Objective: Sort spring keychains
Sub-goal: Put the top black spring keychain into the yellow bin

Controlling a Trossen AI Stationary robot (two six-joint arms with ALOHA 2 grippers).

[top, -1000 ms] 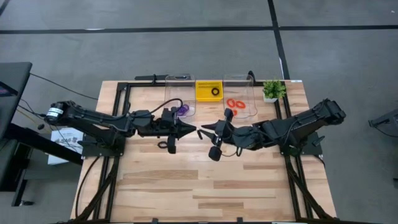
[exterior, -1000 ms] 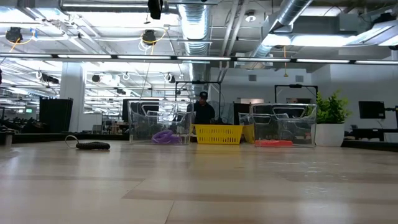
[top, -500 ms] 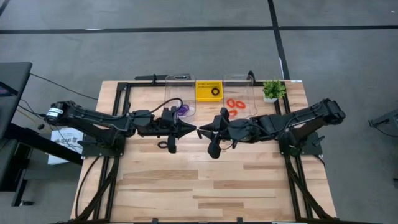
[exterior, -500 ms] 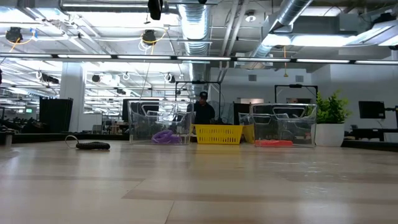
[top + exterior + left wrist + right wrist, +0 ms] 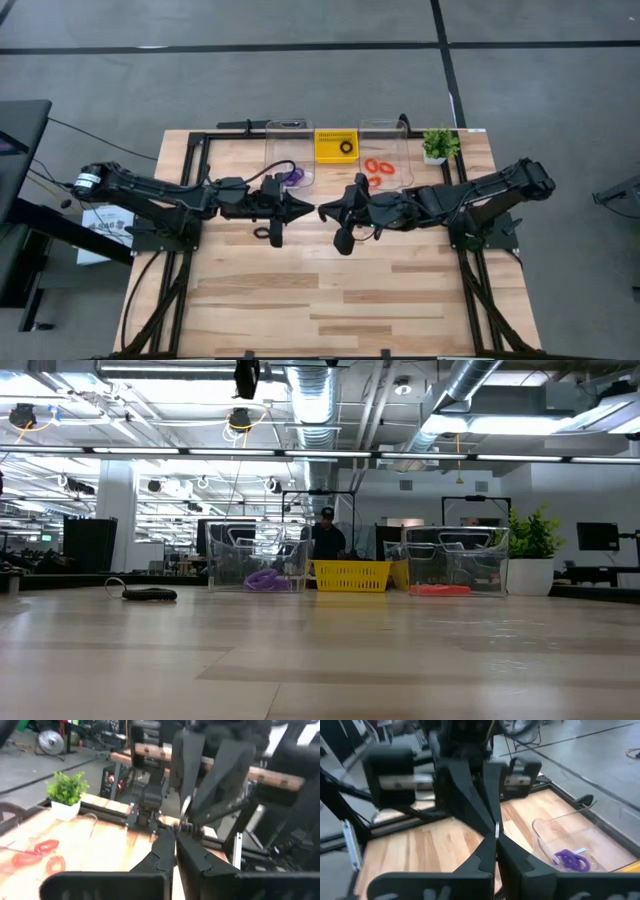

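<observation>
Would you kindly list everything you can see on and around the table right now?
Purple keychains: a small cluster, count unclear, in the left clear bin.
Black keychains: one in the yellow basket, one on the table by the left gripper.
Orange-red keychains: about three, in the right clear bin.
Clear bins: two, one on each side of the basket at the table's far edge.
Yellow basket: one, between the bins.
Potted plant: one, green in a white pot, far right corner.
Table: one, light wood.
Person: one, dark clothes, in the room beyond the basket.
Left gripper: shut, at mid-table, tip facing the right gripper.
Right gripper: shut, at mid-table, tip facing the left gripper.
</observation>
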